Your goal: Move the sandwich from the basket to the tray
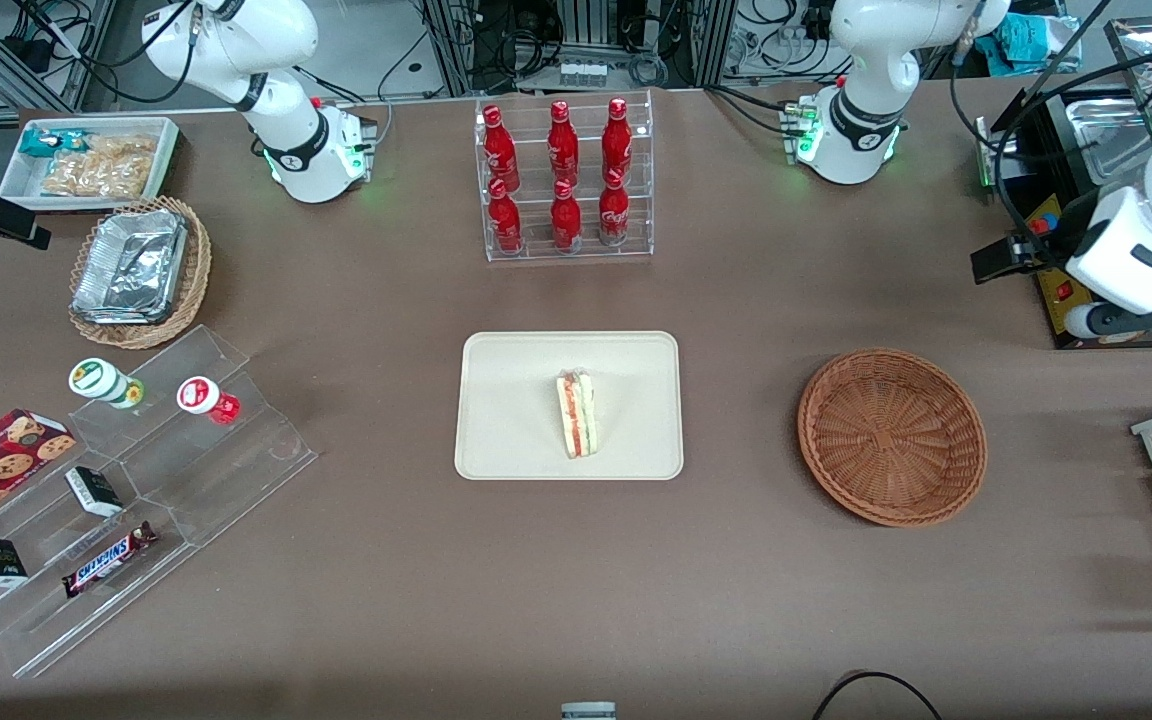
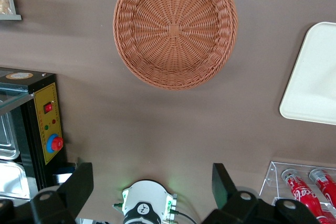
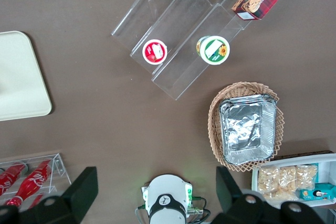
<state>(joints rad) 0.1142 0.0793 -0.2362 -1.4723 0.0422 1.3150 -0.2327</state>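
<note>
**Sandwich on the tray, claw raised and empty**

The left arm's gripper (image 2: 152, 182) hangs high above the table toward the working arm's end, its two dark fingers (image 2: 79, 182) spread wide apart with nothing between them. In the front view the arm's white wrist sits up near the black box with the red button (image 2: 48, 124), farther from the front camera than the basket (image 1: 892, 436).

Directly under the wrist camera lies that round reddish-brown wicker basket, with nothing in it. Beside it, toward the middle of the table, rests the cream tray (image 1: 516, 400), well apart from the basket. The sandwich (image 1: 576, 414) lies on the tray, a little toward the basket's side of its centre, its red-orange and green filling edge facing up.

Farther from the front camera than the tray stands a clear rack of red bottles (image 1: 564, 178). Toward the parked arm's end are clear acrylic steps (image 1: 151, 480) with snacks and a lighter basket holding foil containers (image 1: 131, 265).
</note>
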